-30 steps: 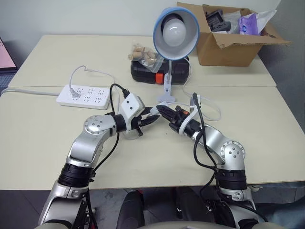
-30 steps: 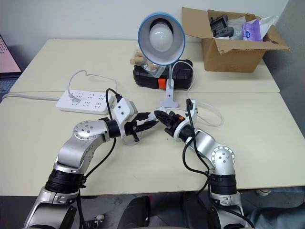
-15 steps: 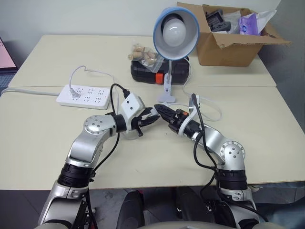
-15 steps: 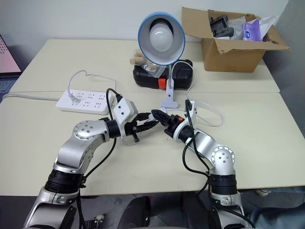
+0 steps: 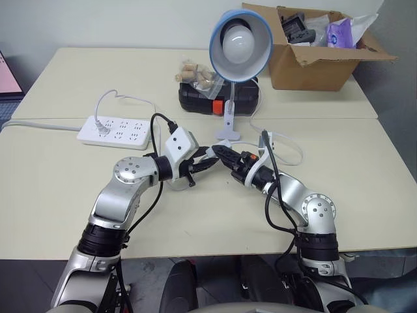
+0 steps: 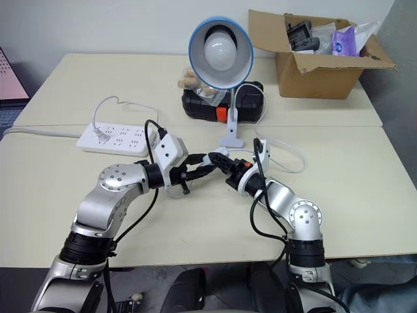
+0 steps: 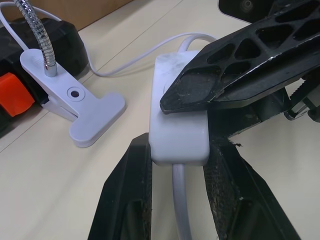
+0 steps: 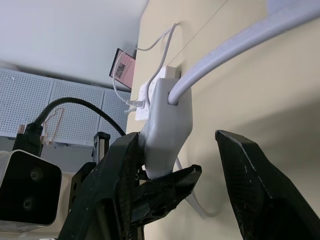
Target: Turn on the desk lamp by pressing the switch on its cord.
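Switch (image 7: 178, 135) being pinched between left gripper (image 7: 175, 165) fingers above the tabletop, just before the lamp's clip base (image 7: 80, 107). Right gripper (image 8: 185, 165) half-open, one finger lying against the switch. Bulb (image 5: 239, 43) looking unlit; pressing apparently still remaining.

We cannot see the switch (image 7: 177, 125) face where a black finger (image 7: 240, 75) covers it. The cardboard box (image 5: 313, 59) contents are too small to identify.
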`<action>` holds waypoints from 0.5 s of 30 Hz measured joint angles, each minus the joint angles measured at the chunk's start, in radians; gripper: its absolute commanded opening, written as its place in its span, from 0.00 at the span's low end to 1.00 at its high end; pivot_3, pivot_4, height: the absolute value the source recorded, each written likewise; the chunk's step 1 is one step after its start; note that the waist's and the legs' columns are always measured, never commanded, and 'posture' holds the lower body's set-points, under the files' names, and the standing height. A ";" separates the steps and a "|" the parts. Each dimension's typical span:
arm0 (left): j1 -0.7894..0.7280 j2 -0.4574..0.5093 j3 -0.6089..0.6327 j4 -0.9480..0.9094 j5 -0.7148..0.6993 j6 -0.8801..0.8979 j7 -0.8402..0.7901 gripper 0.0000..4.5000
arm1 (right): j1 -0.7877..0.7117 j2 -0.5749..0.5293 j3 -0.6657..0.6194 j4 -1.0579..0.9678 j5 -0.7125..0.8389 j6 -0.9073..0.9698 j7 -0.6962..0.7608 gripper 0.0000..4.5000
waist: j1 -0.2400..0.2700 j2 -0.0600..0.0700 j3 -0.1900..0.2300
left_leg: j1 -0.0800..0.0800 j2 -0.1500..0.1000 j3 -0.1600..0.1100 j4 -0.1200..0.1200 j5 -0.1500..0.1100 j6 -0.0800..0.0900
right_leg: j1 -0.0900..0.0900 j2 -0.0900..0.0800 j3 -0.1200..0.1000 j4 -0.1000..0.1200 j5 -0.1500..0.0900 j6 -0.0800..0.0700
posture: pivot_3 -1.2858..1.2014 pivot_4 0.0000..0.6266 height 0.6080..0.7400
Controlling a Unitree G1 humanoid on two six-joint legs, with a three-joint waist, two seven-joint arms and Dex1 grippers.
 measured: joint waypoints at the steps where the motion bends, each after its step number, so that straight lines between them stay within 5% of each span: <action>1: 0.000 0.000 0.000 0.000 0.000 0.000 -0.001 0.24 | 0.002 0.001 0.000 0.000 0.000 0.000 0.002 0.48 | 0.000 0.000 0.000 | 0.000 0.000 0.000 0.000 0.000 0.000 | 0.000 0.000 0.000 0.000 0.000 0.000 | 0.52 0.24 1.00; 8: 0.003 0.006 0.000 -0.001 0.000 0.004 -0.011 0.24 | 0.007 0.012 0.001 -0.007 0.006 -0.001 0.023 0.13 | 0.000 0.000 0.000 | 0.000 0.000 0.000 0.000 0.000 0.000 | 0.000 0.000 0.000 0.000 0.000 0.000 | 0.52 0.24 1.00; 15: 0.003 0.006 -0.008 -0.001 0.000 0.007 -0.014 0.24 | 0.021 0.009 -0.001 -0.008 0.017 0.000 0.027 0.12 | 0.000 0.000 0.000 | 0.000 0.000 0.000 0.000 0.000 0.000 | 0.000 0.000 0.000 0.000 0.000 0.000 | 0.52 0.24 1.00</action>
